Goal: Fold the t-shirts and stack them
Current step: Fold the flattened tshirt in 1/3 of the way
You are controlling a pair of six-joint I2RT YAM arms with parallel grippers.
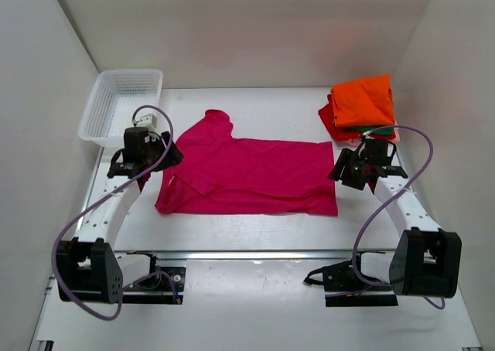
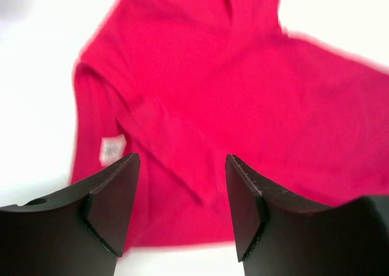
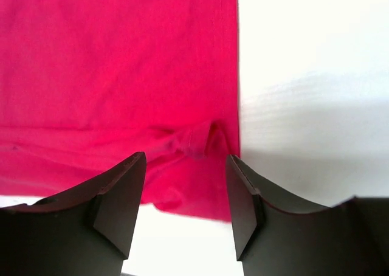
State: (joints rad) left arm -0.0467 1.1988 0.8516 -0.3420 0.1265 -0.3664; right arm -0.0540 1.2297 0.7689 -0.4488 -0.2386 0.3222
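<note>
A magenta-pink t-shirt lies flat on the middle of the table, folded lengthwise, with one sleeve pointing to the back left. My left gripper hovers open at the shirt's left end. In the left wrist view the left gripper has nothing between its fingers, and the shirt with a small white label lies below. At the shirt's right end my right gripper is open too. The right wrist view shows the right gripper above a rumpled near corner of the shirt.
A stack of folded t-shirts, orange on top with green and red edges under it, sits at the back right. A white mesh basket stands at the back left. White walls close in the white table on three sides.
</note>
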